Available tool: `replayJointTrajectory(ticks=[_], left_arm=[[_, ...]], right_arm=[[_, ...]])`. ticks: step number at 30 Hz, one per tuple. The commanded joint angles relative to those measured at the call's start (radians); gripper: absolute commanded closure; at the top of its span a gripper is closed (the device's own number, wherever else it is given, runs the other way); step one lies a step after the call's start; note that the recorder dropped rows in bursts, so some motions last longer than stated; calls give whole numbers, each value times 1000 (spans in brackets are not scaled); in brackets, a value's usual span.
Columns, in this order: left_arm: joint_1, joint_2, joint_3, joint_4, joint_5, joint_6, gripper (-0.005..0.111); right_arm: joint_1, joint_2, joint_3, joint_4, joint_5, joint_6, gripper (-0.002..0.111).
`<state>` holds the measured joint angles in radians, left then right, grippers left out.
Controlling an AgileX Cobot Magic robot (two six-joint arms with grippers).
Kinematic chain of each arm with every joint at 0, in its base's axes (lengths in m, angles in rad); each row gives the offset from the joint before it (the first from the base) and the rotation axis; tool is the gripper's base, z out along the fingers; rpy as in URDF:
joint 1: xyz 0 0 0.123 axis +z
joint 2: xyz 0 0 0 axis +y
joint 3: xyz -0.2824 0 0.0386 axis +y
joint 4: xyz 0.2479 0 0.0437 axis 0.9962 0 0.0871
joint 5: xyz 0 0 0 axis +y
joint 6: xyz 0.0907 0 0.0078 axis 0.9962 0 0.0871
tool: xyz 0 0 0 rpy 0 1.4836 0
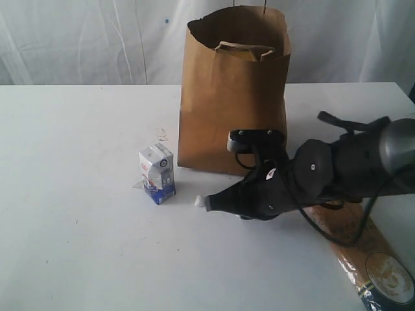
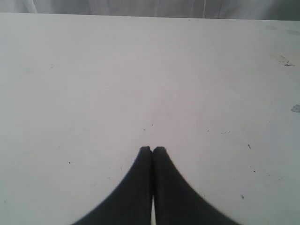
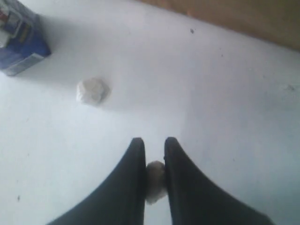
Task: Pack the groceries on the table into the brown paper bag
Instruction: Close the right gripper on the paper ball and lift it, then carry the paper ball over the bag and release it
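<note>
— One grocery stands in the open, the small white-blue carton (image 1: 157, 173); which way is it from the right gripper (image 1: 209, 202)?
— Left of it and a little higher in the exterior view, near but apart. It stands on the table (image 1: 78, 246), just left of the brown paper bag (image 1: 227, 97). In the right wrist view it sits in the upper left corner, ahead of the fingertips and off to one side
— Its long axis?
— Upright, with a corner turned toward the camera. It is blue at the foot and white with red print above. I judge it light and easy to tip
— And the jaws?
— Nearly together, pinching a white lump (image 3: 154, 183), which is no grocery. A second white lump (image 3: 93, 90) lies loose between gripper and carton
— Which arm is nearer?
— The right arm (image 1: 350, 162), which reaches across the middle. The left gripper (image 2: 152, 150) shows only in its own view, fingers pressed together over bare table, holding nothing
— Anything else?
— The long spaghetti packet (image 1: 366, 262) lies flat at lower right, partly under the right arm, running diagonally
</note>
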<state>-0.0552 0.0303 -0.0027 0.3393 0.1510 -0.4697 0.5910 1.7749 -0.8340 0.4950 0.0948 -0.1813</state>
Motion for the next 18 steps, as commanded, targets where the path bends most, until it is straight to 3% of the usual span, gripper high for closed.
replayJointTrajectory(ticks=[1,6,10,14,18], left_arm=[[-6,-6,3,7,-3,1,107],[-6,-6,3,7,-3,1,107],[-6,-6,3,7,-3,1,107],[-6,-6,3,7,-3,1,107],[-6,-6,3,7,-3,1,107]], right_arm=[[-4,-185,95,-2,109,-61,108],[-4,-676,155,0,309,-76,108],[-4,-872,121,1,277,-64,108],[-4,-936,5,1,266,-21,108],[-4,-850,-115,-24,155,-21,108]])
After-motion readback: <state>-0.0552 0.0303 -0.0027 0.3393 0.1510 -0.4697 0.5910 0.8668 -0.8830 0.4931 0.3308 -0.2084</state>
